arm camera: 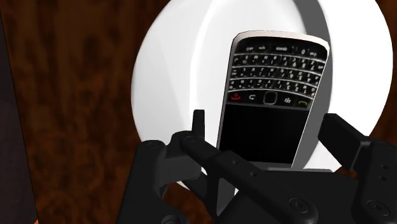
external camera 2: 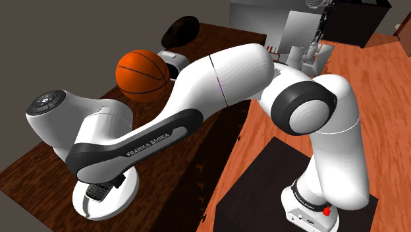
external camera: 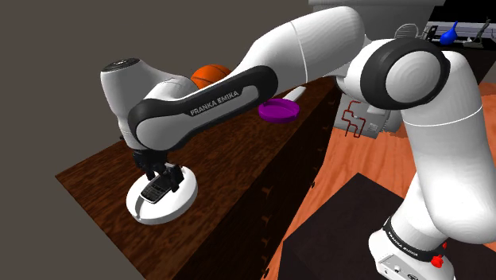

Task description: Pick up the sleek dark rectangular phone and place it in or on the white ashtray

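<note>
A long dark wooden counter [external camera: 87, 171] stands on a reddish plank floor [external camera: 350, 159] before a flat grey-brown backdrop, and the black box stand [external camera: 334, 239] sits on that floor beside it. From the stand the white arm [external camera: 318, 48] rises, bends over the counter's edge and turns down, its dark-banded forearm lettered FRANKA EMIKA. Well beyond the jaws, farther along the counter, rests an orange basketball [external camera 2: 141, 74]. Past it lies a dark oval ball [external camera 2: 180, 29], and between those two is a small white object [external camera 2: 172, 60] that I cannot identify. A flat purple dish [external camera: 278, 110] lies near the counter's edge, also well apart from the jaws. Straight below the jaws sits the white ashtray [external camera: 181, 199], round, with a raised rim and a shallow bowl. The phone [arm camera: 270, 83] lies face up in it, a dark rectangular handset with a silver edge, a black screen and a small keyboard of white-lettered keys. Its screen end reaches in between the jaws and its keyboard end points away from them. The gripper [arm camera: 267, 121] hangs close over the ashtray with its jaws apart. In the wrist view one black finger [arm camera: 199, 124] stands to each side of the phone's screen end, with a narrow gap beside the phone's edges, so the phone rests in the ashtray unclasped.
</note>
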Tool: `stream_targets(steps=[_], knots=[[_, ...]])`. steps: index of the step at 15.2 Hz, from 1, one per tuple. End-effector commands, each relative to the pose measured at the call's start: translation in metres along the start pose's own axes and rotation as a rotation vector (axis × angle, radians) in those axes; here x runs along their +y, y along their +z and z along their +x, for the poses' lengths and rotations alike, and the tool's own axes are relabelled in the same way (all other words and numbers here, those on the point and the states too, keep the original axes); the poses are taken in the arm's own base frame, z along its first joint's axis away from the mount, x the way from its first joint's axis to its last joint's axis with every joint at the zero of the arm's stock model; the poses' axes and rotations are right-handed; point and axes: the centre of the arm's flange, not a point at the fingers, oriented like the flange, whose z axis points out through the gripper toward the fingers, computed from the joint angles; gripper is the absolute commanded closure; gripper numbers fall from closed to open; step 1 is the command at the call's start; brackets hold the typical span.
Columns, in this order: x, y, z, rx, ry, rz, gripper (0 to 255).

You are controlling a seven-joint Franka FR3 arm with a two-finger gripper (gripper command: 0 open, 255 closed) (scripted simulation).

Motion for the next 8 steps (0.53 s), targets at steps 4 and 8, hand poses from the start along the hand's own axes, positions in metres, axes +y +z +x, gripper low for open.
stream_targets(steps=[4, 8], knots=[[0.0, -0.026, 0.0, 0.0, 0.0, 0.0, 0], [0.0, -0.05, 0.0, 0.0, 0.0, 0.0, 0]])
